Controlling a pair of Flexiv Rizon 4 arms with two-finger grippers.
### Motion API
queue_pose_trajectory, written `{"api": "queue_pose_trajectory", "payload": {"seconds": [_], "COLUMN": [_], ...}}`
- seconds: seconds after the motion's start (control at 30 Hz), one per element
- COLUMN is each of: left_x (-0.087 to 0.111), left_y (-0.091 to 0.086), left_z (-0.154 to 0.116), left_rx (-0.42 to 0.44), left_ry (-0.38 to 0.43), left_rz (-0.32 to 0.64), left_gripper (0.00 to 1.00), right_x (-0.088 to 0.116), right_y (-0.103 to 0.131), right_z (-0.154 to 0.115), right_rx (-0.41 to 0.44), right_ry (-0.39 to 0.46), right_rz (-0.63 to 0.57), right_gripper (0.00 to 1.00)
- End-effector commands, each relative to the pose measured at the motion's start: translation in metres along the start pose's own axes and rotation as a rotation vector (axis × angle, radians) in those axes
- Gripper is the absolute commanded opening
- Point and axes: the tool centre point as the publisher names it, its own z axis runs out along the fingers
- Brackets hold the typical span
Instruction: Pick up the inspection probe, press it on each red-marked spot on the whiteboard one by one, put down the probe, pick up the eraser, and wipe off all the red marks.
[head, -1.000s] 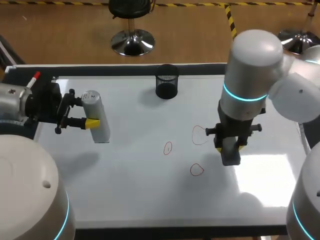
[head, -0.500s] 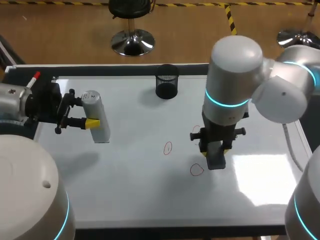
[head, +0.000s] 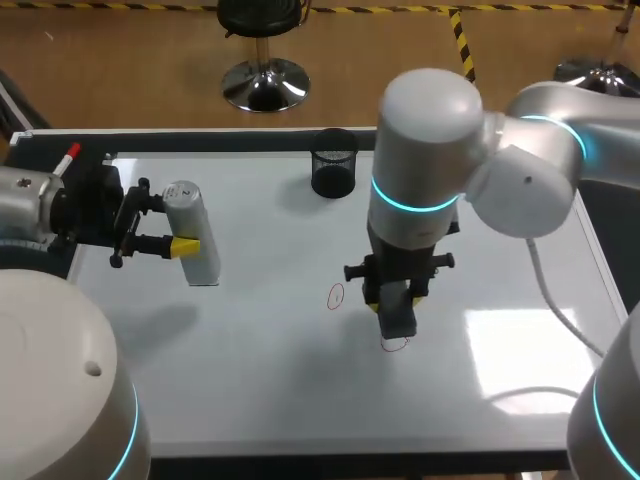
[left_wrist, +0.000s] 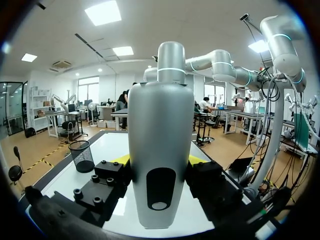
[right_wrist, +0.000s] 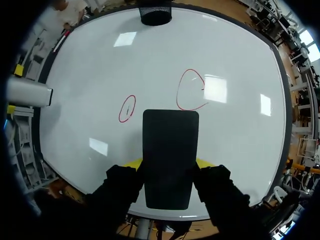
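Right gripper (head: 396, 298): clamped on the eraser (right_wrist: 170, 155), a yellow tip on each side.
Change: this arm has swung from the whiteboard's (head: 250, 380) right side to its middle, and the eraser now covers part of the near loop (head: 397, 345).
Other marks: small oval (head: 335, 296) and big loop (right_wrist: 190, 90) are intact.
Left gripper (head: 185, 240): grips the upright probe (head: 192, 225) near the left edge.
Meaning: wiping looks about to start, though the probe isn't yet released.

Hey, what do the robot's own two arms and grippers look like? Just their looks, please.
The left arm and right arm are both rounded, glossy white-grey shells with glowing cyan rings at the joints. A pale cable trails from the right arm. The left gripper and right gripper are black and blocky, each with two fingers tipped bright yellow.
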Motion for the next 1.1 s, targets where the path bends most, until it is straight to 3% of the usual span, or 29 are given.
{"api": "queue_pose_trajectory", "payload": {"seconds": [0.03,0.37,1.1], "left_x": [0.000,0.000,0.000], "left_y": [0.000,0.000,0.000], "left_z": [-0.001,-0.001,-0.001], "left_rx": [0.002,0.002,0.002], "left_ry": [0.000,0.000,0.000], "left_rz": [0.002,0.002,0.002], "left_gripper": [0.00,0.00,0.00], "right_x": [0.016,0.043,0.077], "right_y": [0.006,0.016,0.034], "right_z": [0.004,0.008,0.026], "right_rx": [0.005,0.006,0.038], "right_ry": [-0.015,0.009,0.072], "right_rz": [-0.011,-0.038,0.075], "right_gripper": [0.00,0.00,0.00]}}
